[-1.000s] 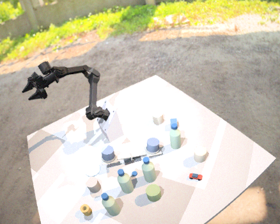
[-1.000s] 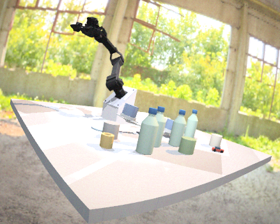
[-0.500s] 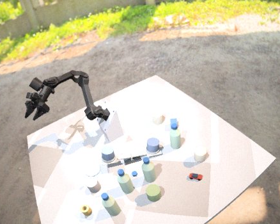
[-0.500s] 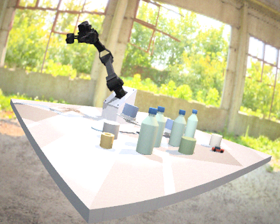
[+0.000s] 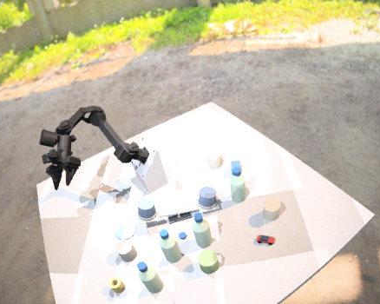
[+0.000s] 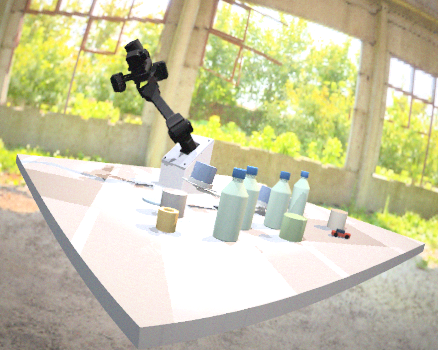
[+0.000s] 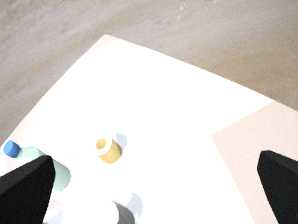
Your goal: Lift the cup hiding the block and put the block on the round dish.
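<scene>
End effector [image 5: 62, 185] [image 6: 139, 75] [image 7: 158, 165] spread nearly full width, nothing held. Lower cup [image 5: 207, 197] [image 6: 264, 194], judged to hide block by tilt, lies rightward in top view, beyond raised cup [image 5: 147, 208] [image 6: 205, 172]; raised cup nearer, to be cleared untouched.

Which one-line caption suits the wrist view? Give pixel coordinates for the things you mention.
Between the open tool's fingertips, a yellow ring-topped cylinder [image 7: 112, 154] stands on the pale tabletop [image 7: 165, 100], near a blue-capped bottle [image 7: 61, 176].
</scene>
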You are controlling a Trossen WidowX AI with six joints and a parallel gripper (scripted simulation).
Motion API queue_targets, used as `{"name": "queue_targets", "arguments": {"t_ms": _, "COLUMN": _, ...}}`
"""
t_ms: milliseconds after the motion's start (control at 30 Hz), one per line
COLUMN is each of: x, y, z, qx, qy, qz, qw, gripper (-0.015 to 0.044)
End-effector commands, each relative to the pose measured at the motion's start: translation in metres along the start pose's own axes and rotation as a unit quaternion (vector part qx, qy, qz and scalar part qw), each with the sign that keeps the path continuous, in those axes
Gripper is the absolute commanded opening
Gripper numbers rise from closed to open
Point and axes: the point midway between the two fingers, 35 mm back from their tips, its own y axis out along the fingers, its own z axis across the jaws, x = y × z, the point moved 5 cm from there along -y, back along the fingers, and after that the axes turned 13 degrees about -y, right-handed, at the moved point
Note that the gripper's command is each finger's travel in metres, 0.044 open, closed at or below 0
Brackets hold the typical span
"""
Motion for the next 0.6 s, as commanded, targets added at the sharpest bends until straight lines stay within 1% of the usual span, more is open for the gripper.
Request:
{"name": "queue_targets", "arguments": {"t_ms": 0, "x": -0.013, "y": 0.023, "z": 0.031, "qx": 0.05, "qy": 0.02, "qz": 0.052, "qw": 0.997, "gripper": 0.044}}
{"name": "queue_targets", "arguments": {"t_ms": 300, "x": -0.042, "y": 0.05, "z": 0.109, "qx": 0.135, "qy": 0.034, "qz": 0.165, "qw": 0.977, "gripper": 0.044}}
{"name": "queue_targets", "arguments": {"t_ms": 567, "x": -0.076, "y": 0.045, "z": 0.182, "qx": 0.175, "qy": 0.006, "qz": 0.259, "qw": 0.95, "gripper": 0.044}}
